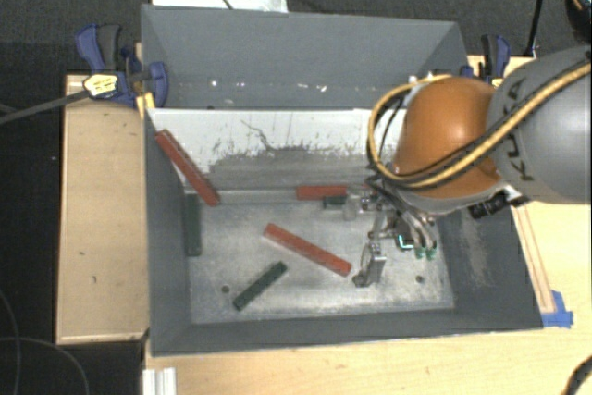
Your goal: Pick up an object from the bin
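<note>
At the far left of the grey metal bin (305, 51), a leaning red stick (188, 167) rests aslant against the left wall. Its upper end is toward the back left corner and its lower end is down near the floor. Just beside that lower end, a dark green stick (191, 224) lies along the foot of the same wall, pointing from back to front.

Further right and nearer the front, a second green stick (260, 285) lies flat on the floor, tilted, with its left end closest to the front wall. Near the middle of the floor, apart from both green ones, a long red stick (307, 250) lies flat and slanted. Its left end points toward the back and its right end toward the front right. Behind it, at the foot of the back wall, a short red stick (321, 192) lies along that wall.

The hand (369, 275) hangs low over the floor, right of centre. Its tip is just beside the right end of the long red stick, the thing nearest to it. Whether the two touch cannot be told, nor whether the hand is released or clenched.

Above the hand sits the rounded orange cover (444, 139) of the wrist, with black and yellow cables (376, 136) looped around its left side. From there the grey arm (555, 143) runs off to the right, over the bin's right wall.
</note>
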### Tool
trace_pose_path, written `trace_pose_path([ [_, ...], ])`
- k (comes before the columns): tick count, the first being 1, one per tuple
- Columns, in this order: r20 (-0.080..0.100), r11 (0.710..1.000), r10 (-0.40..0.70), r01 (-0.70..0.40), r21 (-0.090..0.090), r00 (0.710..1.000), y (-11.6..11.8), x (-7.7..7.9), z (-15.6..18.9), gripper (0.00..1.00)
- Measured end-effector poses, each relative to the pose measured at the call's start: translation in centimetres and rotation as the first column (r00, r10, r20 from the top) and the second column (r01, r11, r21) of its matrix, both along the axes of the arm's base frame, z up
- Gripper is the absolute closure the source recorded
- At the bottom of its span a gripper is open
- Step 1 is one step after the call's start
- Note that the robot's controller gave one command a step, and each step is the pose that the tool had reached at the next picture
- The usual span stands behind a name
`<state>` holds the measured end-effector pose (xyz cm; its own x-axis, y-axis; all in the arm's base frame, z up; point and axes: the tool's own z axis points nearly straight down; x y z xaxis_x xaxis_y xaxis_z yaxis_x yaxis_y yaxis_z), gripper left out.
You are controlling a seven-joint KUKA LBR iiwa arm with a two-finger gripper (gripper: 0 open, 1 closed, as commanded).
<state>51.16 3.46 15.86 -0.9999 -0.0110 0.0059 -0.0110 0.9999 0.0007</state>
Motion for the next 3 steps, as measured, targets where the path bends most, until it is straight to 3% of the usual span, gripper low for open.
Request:
trace_pose_path([
  [1,0.002,0.999,0.038,-0.038,-0.001,0.999,-1.7,2.3,-9.3,0.0],
  [2,0.008,0.999,0.036,-0.036,0.0,0.999,-1.6,2.5,-8.8,1.0],
  [3,0.018,0.999,0.044,-0.044,-0.001,0.999,-3.1,5.4,5.8,1.0],
])
